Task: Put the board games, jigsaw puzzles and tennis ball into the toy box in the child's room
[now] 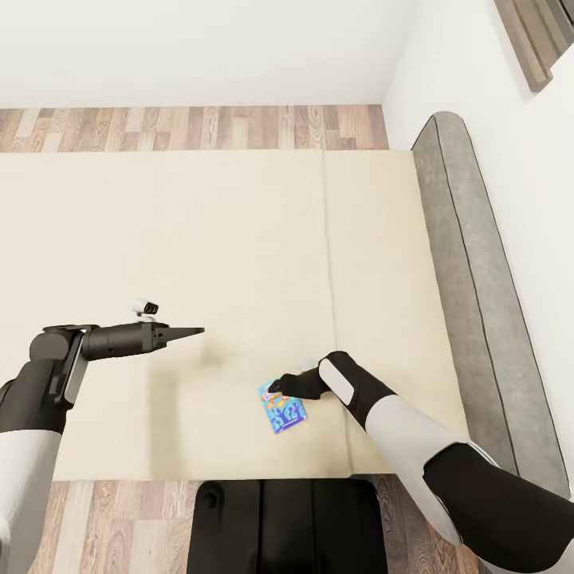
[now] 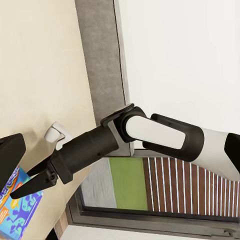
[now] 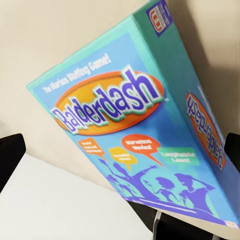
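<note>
A bright blue board game [image 1: 287,413] with orange print lies on the beige bed [image 1: 199,239] near its front edge. Close up in the right wrist view, the board game [image 3: 125,125] reads "Balderdash" and is seen at a slant. My right gripper [image 1: 276,388] is at the box's far end, open, its fingers wide on either side. From the left wrist view, the right gripper [image 2: 22,185] hangs just over the board game [image 2: 17,212]. My left gripper [image 1: 195,329] hovers open over bare mattress, well to the left of the box.
A low grey headboard [image 1: 470,279] runs along the bed's right side against the white wall. Wood plank floor [image 1: 199,127] shows beyond the bed and in front of it. My dark base [image 1: 287,518] stands at the bed's front edge.
</note>
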Tool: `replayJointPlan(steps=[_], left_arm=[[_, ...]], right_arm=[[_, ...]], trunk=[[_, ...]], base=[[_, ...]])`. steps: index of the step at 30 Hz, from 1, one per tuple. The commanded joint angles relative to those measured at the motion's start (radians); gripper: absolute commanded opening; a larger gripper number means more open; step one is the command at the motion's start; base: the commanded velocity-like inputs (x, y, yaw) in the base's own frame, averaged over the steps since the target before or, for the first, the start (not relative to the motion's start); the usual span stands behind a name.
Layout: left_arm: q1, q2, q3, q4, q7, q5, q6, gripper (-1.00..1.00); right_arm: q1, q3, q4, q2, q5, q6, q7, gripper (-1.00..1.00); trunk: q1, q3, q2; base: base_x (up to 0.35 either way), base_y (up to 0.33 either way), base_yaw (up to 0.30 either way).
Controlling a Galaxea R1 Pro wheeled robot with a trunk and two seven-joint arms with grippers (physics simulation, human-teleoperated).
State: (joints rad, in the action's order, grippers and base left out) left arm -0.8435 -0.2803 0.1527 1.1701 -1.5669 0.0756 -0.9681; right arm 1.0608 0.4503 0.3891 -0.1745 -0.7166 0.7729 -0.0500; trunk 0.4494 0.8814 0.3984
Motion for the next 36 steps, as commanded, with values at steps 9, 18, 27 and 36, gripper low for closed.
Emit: replayJointPlan(steps=[9,18,27,36], left_arm=[[0.000,0.000,0.000,0.000,-0.004,0.000,-0.011,1.00],[0.000,-0.001,0.002,0.000,-0.004,0.000,-0.011,1.00],[0.000,-0.002,0.014,0.000,-0.004,0.000,-0.011,1.00],[0.000,-0.002,0.014,0.000,-0.004,0.000,-0.011,1.00]], right_arm=[[0.001,0.004,0.000,0.000,0.006,0.001,-0.005,1.00],[0.001,0.004,0.001,0.000,0.005,-0.026,-0.005,1.00],[0.001,0.004,0.001,0.000,0.005,-0.033,-0.005,1.00],[0.001,0.004,0.001,0.000,0.005,-0.033,-0.005,1.00]], trunk=[[0.001,0.001,0.002],[0.001,0.001,0.002],[0.001,0.001,0.002],[0.001,0.001,0.002]], base=[[0.000,0.000,0.000],[0.000,0.000,0.000],[0.000,0.014,0.000],[0.000,0.025,0.000]])
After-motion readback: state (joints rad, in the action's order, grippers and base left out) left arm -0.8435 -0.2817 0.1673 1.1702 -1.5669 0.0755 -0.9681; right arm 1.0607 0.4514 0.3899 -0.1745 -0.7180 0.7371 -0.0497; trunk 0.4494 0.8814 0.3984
